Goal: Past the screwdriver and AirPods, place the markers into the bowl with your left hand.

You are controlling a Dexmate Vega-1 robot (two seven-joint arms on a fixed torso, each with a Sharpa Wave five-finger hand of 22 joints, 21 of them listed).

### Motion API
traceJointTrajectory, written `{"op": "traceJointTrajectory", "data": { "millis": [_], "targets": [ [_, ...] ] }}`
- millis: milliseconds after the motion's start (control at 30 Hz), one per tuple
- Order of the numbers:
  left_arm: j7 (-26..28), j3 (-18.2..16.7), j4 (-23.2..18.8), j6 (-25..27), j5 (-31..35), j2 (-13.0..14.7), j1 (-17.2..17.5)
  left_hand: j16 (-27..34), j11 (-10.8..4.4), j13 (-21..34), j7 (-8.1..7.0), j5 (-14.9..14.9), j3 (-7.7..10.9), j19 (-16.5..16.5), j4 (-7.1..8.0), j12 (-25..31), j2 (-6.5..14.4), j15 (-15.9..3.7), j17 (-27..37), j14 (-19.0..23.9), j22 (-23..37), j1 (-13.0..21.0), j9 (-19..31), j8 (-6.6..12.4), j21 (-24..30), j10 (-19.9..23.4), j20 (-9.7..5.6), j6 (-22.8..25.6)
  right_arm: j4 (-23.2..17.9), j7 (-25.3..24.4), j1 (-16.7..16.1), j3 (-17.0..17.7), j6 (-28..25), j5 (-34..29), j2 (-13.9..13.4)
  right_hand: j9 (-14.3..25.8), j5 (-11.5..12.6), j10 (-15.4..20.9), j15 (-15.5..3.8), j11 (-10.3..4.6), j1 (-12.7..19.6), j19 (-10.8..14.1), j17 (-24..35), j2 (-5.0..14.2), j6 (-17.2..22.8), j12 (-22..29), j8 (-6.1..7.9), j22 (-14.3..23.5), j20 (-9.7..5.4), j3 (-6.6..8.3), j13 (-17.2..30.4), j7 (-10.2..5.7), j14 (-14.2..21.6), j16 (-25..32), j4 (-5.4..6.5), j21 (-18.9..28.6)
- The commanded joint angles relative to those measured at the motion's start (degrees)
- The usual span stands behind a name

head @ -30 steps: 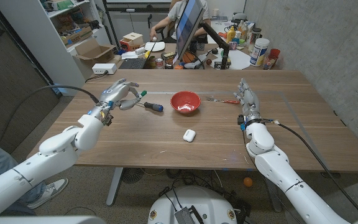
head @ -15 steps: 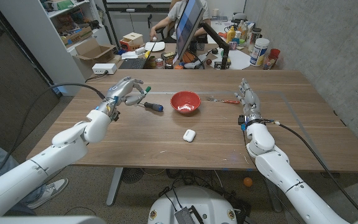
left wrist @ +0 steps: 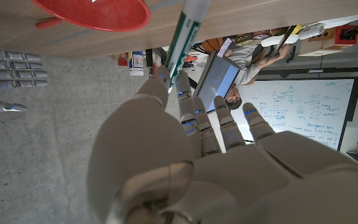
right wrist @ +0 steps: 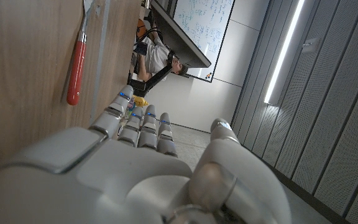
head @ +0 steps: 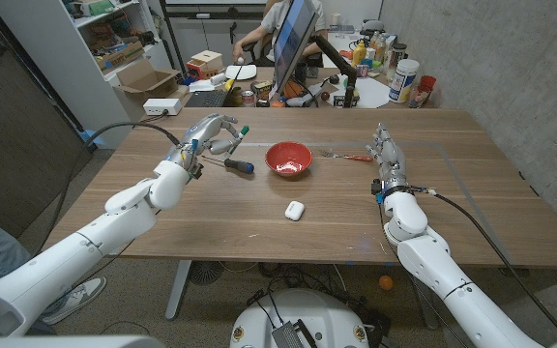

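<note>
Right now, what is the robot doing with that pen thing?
The robot's left hand holds a green-capped marker in the air, above the table near the screwdriver. The red bowl sits just past it, and nothing shows inside it. The white AirPods case lies nearer the robot. The right hand waits at the table's other side, holding nothing, beside a red-handled tool.
</note>
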Motion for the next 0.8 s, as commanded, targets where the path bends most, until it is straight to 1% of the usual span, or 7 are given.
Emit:
{"op": "traceJointTrajectory", "data": {
  "millis": [33,133,233,300,433,800],
  "targets": [
    [0.15,4.21,4.27,-1.88,0.35,-3.46,-5.55,-0.01,-0.47,0.21,-5.36,0.41,-0.19,-0.53,-0.05,-0.27,3.02,-0.45,0.14,0.25,0.32,2.33,2.04,4.34,-0.26,0.17,0.10,5.25,1.28,0.62,0.64,0.41,0.34,0.70,0.22,0.13,0.23,0.57,0.00,-0.03,-0.70,0.02,-0.06,0.01,0.26,-0.05,-0.23,0.23,0.14,-0.03,0.05,-0.21,0.52,0.18,-0.34,-0.14],
    [2.60,4.91,5.58,-2.04,2.00,-4.49,-6.40,-0.01,-0.94,0.28,-5.35,0.39,-0.29,-0.55,-0.01,-0.24,3.01,-0.57,0.15,0.29,0.32,2.24,1.95,4.38,-0.27,0.39,0.10,5.41,1.40,1.04,0.89,0.45,-0.16,0.88,-0.08,0.13,0.24,0.50,0.01,0.09,-0.70,0.03,-0.06,0.04,0.25,-0.08,-0.24,0.23,0.14,-0.02,0.05,-0.23,0.53,0.18,-0.36,-0.14],
    [3.35,5.27,6.85,-2.47,1.67,-5.51,-7.30,0.00,-1.01,0.35,-5.29,0.37,-0.37,-0.56,-0.03,-0.19,2.95,-0.63,0.13,0.37,0.32,2.21,1.86,4.38,-0.28,0.65,0.10,5.49,1.53,1.33,1.11,0.52,-0.30,0.98,-0.21,0.13,0.24,0.56,0.06,0.13,-0.72,0.03,-0.06,0.06,0.26,-0.05,-0.23,0.23,0.14,-0.02,0.05,-0.17,0.54,0.19,-0.36,-0.14],
    [3.05,5.38,7.40,-3.00,0.63,-6.05,-7.77,0.00,-1.25,0.41,-5.35,0.35,-0.42,-0.58,-0.04,-0.19,2.95,-0.72,0.13,0.39,0.32,2.20,1.83,4.39,-0.28,0.76,0.09,5.53,1.57,1.36,1.16,0.57,-0.11,0.91,-0.20,0.13,0.24,0.58,0.03,0.12,-0.71,0.04,-0.06,0.07,0.28,-0.04,-0.23,0.23,0.13,-0.01,0.05,-0.19,0.54,0.19,-0.37,-0.14],
    [1.56,5.67,8.09,-4.36,-1.79,-6.84,-8.53,-0.09,-1.20,0.51,-5.51,0.32,-0.50,-0.71,-0.04,-0.26,2.96,-0.97,0.14,0.22,0.32,2.17,1.76,4.44,-0.33,0.76,0.10,5.65,1.48,1.36,1.06,0.72,0.02,0.93,-0.23,0.13,0.24,0.57,-0.06,0.10,-0.71,0.04,-0.07,0.05,0.28,-0.05,-0.23,0.23,0.11,-0.02,0.06,-0.19,0.57,0.19,-0.41,-0.14],
    [0.51,6.82,9.11,-5.31,-3.29,-8.32,-9.72,-0.15,-1.52,0.74,-5.82,0.27,-0.66,-1.10,-0.05,-0.47,2.99,-1.08,0.15,0.14,0.31,2.15,1.62,4.42,-0.48,0.68,0.11,5.61,0.78,0.93,0.19,1.10,0.09,0.99,-0.37,0.13,0.24,0.65,-0.03,0.05,-0.75,0.05,-0.06,0.08,0.28,-0.02,-0.23,0.23,0.12,-0.02,0.06,-0.25,0.57,0.19,-0.45,-0.15]
  ]
}}
